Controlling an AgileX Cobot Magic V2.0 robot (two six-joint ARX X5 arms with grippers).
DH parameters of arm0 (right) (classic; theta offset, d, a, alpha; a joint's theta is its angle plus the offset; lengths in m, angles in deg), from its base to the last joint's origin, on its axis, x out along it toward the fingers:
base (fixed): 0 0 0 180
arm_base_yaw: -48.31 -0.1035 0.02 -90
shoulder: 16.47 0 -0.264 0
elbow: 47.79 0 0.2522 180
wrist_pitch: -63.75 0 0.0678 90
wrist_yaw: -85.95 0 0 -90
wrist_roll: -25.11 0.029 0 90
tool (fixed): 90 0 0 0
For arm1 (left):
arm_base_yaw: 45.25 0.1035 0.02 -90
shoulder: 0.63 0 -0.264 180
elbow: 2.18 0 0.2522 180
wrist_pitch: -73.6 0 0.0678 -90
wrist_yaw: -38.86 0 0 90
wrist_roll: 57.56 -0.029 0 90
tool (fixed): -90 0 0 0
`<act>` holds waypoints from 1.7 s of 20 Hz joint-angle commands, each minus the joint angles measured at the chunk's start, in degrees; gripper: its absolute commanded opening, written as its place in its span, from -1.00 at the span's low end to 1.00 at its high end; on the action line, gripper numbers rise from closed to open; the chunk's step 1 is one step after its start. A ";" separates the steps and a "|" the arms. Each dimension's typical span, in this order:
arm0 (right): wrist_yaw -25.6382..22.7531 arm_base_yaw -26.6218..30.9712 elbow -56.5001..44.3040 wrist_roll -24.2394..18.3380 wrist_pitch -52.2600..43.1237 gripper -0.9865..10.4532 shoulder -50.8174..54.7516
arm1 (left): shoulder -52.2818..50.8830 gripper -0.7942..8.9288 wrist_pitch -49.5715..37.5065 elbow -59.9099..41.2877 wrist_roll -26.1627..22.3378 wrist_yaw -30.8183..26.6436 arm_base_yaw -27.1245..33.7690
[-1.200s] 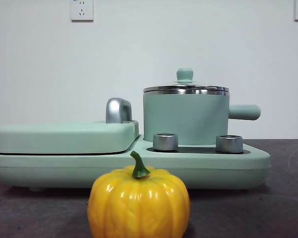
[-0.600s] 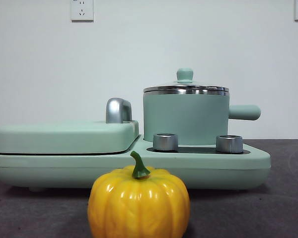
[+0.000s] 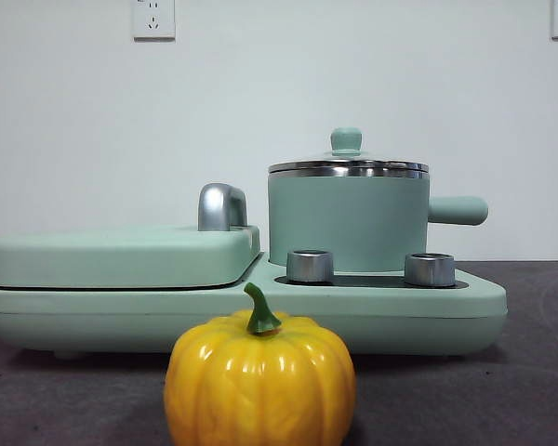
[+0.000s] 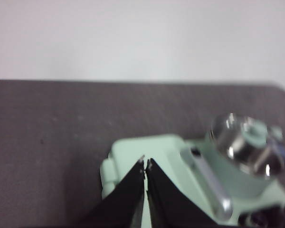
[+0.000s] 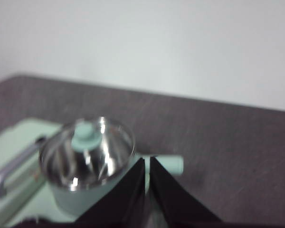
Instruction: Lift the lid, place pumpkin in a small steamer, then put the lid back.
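The small steamer [image 3: 346, 221] stands on the right-hand bay of the mint-green cooker base [image 3: 242, 311], its stubby side handle [image 3: 458, 210] pointing right. The lid [image 3: 348, 165] sits square on the steel rim, so its knob [image 3: 346, 140] is upright and open to a grasp from above. Nothing has yet been lifted, and you should judge the task as not begun.

The pumpkin [image 3: 259, 379] rests on the dark table [image 3: 502, 390], near the camera and in front of the cooker base, apart from it, stem up. It looks about as wide as the pot, so you will likely need to lower it in centred.

To the left, the flat griddle cover [image 3: 121, 255] lies closed with its chrome handle [image 3: 221, 206] at its right end, beside the pot; this is not the lid you want.

Neither arm appears in the front view. In its wrist view the left gripper [image 4: 145, 164] hangs above the cooker's left part, jaws pressed together and empty. The right gripper [image 5: 147, 161] is held high, still well short of the pot, jaws likewise closed on nothing. You would probably find it the better placed for the knob, and it must spread its jaws first.
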 commanded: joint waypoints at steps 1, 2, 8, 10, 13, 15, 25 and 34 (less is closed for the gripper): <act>1.01 -0.87 1.09 -7.54 1.73 -0.80 -1.68 | 2.32 -0.82 1.70 2.40 -12.11 0.74 -1.22; 0.98 -1.16 1.09 -9.18 2.71 -0.80 -2.16 | 3.15 -0.82 2.40 2.80 -13.94 0.74 -1.86; 0.96 -2.45 1.09 -18.21 6.56 -0.80 -3.41 | 6.25 -0.82 3.26 3.21 -27.04 0.79 -6.60; 0.96 -2.86 1.09 -22.73 6.71 -0.80 -3.41 | 6.97 -0.82 3.23 3.21 -32.50 0.79 -8.22; 0.96 -3.21 1.09 -27.54 6.69 -0.80 -3.34 | 8.02 -0.82 3.10 3.21 -36.17 0.79 -10.19; 1.01 -3.26 1.09 -27.96 6.69 -0.78 -3.34 | 8.52 -0.76 3.08 3.21 -35.50 0.79 -10.99; 0.98 -3.26 1.09 -26.64 6.69 -0.34 -3.34 | 9.11 -0.18 2.32 3.21 -32.46 4.22 -13.44; 0.94 -3.26 1.09 -25.09 6.64 -0.34 -3.37 | 15.52 -0.19 -11.39 3.21 -20.96 4.20 -18.43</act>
